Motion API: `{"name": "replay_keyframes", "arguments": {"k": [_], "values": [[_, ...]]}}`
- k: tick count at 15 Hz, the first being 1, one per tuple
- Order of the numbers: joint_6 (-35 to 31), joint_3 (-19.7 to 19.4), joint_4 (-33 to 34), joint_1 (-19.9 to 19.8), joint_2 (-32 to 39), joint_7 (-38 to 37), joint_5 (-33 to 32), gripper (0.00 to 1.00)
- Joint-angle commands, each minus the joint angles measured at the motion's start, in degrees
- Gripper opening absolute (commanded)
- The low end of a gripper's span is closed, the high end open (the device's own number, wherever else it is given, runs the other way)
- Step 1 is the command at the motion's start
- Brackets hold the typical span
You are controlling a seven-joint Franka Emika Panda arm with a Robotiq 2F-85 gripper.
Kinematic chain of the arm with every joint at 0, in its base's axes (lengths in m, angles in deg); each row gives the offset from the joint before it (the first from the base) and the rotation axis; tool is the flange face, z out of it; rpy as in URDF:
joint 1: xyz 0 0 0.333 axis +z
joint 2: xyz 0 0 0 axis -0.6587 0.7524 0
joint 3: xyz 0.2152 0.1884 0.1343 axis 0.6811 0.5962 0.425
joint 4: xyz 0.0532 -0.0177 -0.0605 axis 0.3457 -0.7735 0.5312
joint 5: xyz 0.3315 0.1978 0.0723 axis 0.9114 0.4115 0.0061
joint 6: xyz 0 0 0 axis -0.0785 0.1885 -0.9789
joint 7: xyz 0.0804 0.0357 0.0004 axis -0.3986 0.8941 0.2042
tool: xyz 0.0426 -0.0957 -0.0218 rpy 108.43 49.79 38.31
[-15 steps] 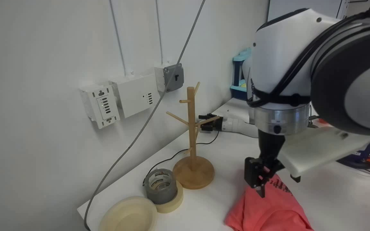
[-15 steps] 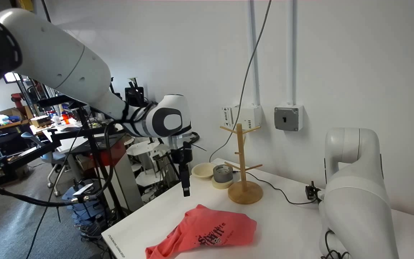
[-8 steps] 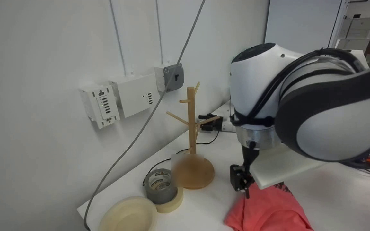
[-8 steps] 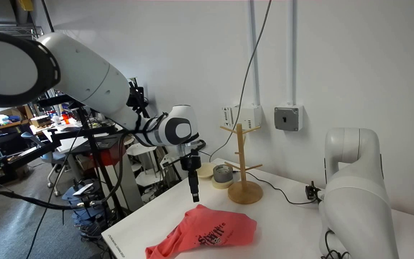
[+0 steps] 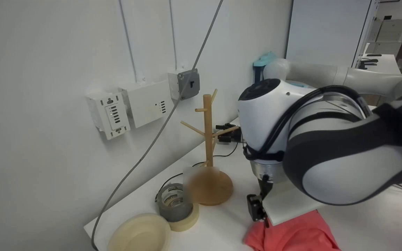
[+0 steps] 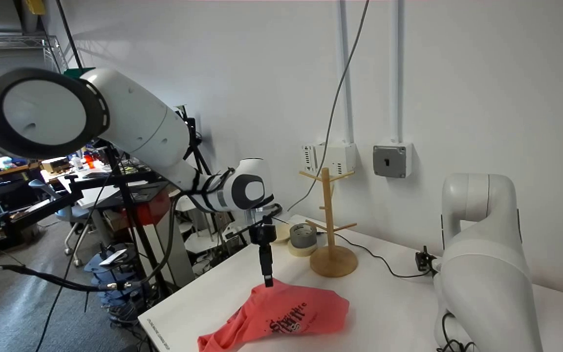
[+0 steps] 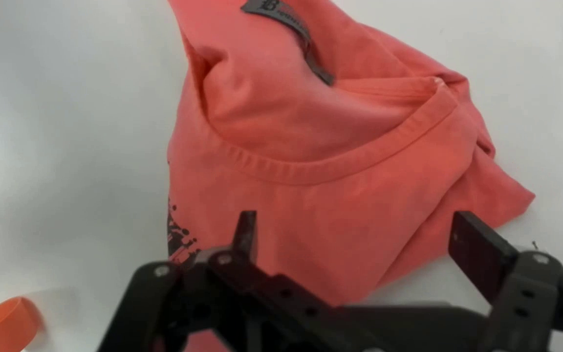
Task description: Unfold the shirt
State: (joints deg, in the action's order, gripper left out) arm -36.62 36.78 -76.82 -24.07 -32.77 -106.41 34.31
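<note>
One coral crew-neck shirt (image 6: 281, 305), likely limp and light, lies in from the wall-side edge of the tabletop (image 6: 389, 308); spread gripper (image 7: 356, 222), holding nothing, should pinch its ribbed collar (image 7: 306, 173).

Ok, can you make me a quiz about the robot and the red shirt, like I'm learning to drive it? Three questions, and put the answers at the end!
1. Fill in the blank: in the wrist view, the tag on the shirt is colored ____.
2. Look at the gripper in the wrist view. True or false: it is squeezing the shirt.
3. Pick one. Find the gray tape roll and the tan roll. The gray one is: A) underneath, B) on top, C) nowhere near the tan one.

Key: 1. Dark gray. 2. False, it is open. 3. B.
</note>
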Motion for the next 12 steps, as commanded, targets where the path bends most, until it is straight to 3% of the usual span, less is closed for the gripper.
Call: {"name": "replay_keyframes", "arguments": {"k": [1,12], "values": [[0.6,-1.1,2.9,1.6,3.0,-1.9,-0.7,1.00],[1.4,-1.6,8.2,2.8,8.7,-2.3,-0.2,1.00]]}}
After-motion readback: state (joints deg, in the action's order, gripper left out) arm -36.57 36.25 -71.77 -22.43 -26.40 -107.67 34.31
